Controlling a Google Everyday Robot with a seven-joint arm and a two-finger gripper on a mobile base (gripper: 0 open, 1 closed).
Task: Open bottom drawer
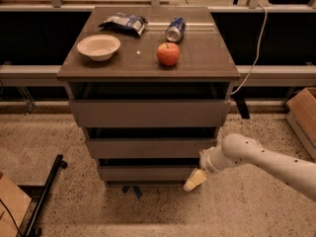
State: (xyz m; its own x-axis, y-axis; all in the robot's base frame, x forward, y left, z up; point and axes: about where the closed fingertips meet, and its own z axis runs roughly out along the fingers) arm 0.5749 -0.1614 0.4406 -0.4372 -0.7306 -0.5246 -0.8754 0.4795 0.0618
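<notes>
Camera view: you see the bottom drawer lowest of three, beneath the worktop. The pincer sits at its front's right end, apparently touching it. The pincer is fully open.

The bench top is finished dark and smooth, with a faint sheen; the bottom drawer front is given a matt grey-brown, flat surface; the gripper, seen at that front's right end, is tipped in matt cream material; the arm is cased in smooth white plastic; the can is shown as shiny metal; the bag is made of crinkled glossy film; the apple is glossy-skinned; the bowl is matt white; the floor is laid in speckled stone; the box is plain cardboard.
</notes>
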